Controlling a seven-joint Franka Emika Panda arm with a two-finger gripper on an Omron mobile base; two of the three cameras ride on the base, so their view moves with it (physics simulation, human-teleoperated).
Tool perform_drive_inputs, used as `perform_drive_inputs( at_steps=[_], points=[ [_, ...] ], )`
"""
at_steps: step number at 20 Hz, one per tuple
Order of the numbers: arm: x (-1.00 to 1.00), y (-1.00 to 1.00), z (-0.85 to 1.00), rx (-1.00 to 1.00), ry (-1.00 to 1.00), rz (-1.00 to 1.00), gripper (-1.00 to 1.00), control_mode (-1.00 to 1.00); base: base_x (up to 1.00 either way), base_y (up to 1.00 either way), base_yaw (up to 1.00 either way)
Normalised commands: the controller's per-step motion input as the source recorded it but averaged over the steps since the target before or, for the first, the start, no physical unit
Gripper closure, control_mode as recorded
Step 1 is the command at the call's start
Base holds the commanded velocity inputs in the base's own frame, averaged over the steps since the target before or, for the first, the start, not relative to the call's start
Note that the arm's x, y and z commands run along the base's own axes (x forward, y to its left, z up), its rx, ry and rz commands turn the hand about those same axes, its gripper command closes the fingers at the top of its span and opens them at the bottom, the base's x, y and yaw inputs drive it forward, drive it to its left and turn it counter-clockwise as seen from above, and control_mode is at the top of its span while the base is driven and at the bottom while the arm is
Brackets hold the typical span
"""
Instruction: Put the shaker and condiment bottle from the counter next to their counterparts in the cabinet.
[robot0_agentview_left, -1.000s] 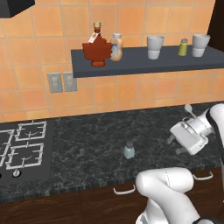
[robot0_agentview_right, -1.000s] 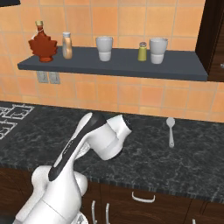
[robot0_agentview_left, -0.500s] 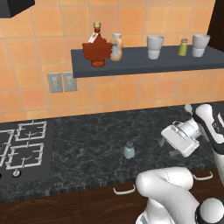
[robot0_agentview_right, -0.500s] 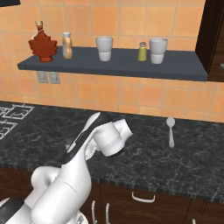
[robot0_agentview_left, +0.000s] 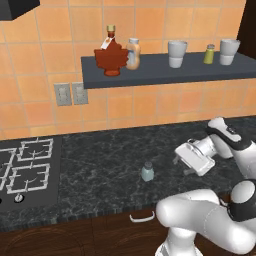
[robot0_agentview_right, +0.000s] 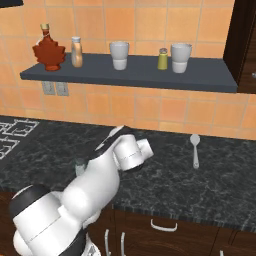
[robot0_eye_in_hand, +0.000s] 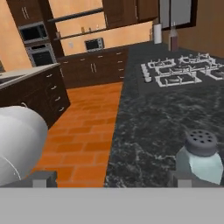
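Now lowering and swinging closer to the shaker (robot0_eye_in_hand: 200, 155), gripper (robot0_eye_in_hand: 109, 178) spreading fully wide and gripping nothing. Standing on the counter (robot0_agentview_left: 100, 165) just outside one fingertip (robot0_eye_in_hand: 178, 178), not yet sitting between the fingers, so probably needing a sideways shift. Passing under the fingers, the counter's front edge; lying ahead of them, bare stone.

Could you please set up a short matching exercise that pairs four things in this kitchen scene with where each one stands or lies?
Things:
1. shaker
2. condiment bottle
3. spoon
4. yellow-green shaker

Places:
A. lying flat on the counter
B. on the shelf between two white cups
C. upright on the counter, left of the gripper
D. on the shelf beside the maple-leaf bottle

Pairs: 1-C, 2-D, 3-A, 4-B
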Motion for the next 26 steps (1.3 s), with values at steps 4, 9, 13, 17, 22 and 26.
perform_drive_inputs(
  at_steps=[4,9,13,17,22,26],
  points=[
    [0.15,0.03,-0.26,0.06,-0.02,0.06,-1.00,-1.00,0.00,0.00,0.00],
    [0.28,0.22,-0.22,0.06,-0.04,-0.01,-1.00,-1.00,0.00,0.00,0.00],
    [0.07,0.31,-0.09,0.00,-0.04,-0.06,-1.00,-1.00,0.00,0.00,0.00],
    [0.00,0.28,-0.08,0.00,-0.06,-0.10,-1.00,-1.00,0.00,0.00,0.00],
    [0.00,0.25,-0.13,0.00,-0.06,-0.17,-1.00,-1.00,0.00,0.00,0.00],
    [0.00,0.06,-0.20,0.00,-0.01,-0.10,-1.00,-1.00,0.00,0.00,0.00]
  ],
)
